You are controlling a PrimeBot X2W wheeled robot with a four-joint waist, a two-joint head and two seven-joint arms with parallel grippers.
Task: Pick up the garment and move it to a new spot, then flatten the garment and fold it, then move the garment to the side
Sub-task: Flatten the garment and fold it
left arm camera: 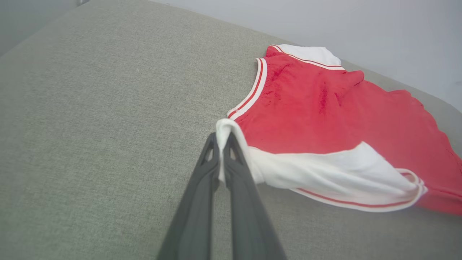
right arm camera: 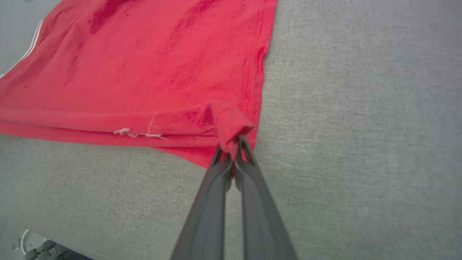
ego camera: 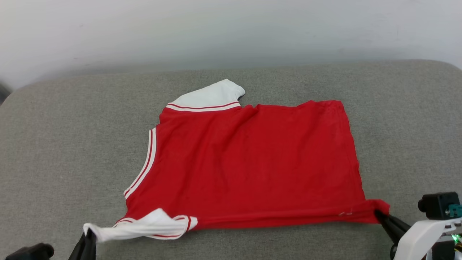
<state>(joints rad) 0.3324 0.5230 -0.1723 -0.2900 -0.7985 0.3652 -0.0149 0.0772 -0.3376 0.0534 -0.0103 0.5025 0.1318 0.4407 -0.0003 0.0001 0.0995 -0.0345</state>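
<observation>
here the red shirt (ego camera: 252,162) lies spread, plain face up, on the grey cushion (ego camera: 65,144), reaching away ahead of both sets of fingers. the left gripper (left arm camera: 221,142) is clenched on the tip of its white, red-striped sleeve; the right gripper (right arm camera: 232,146) pinches a red hem corner, the near edge taut between them.

readable text: none | numbers: none | garment (ego camera: 252,162) upturned face: plain red
</observation>
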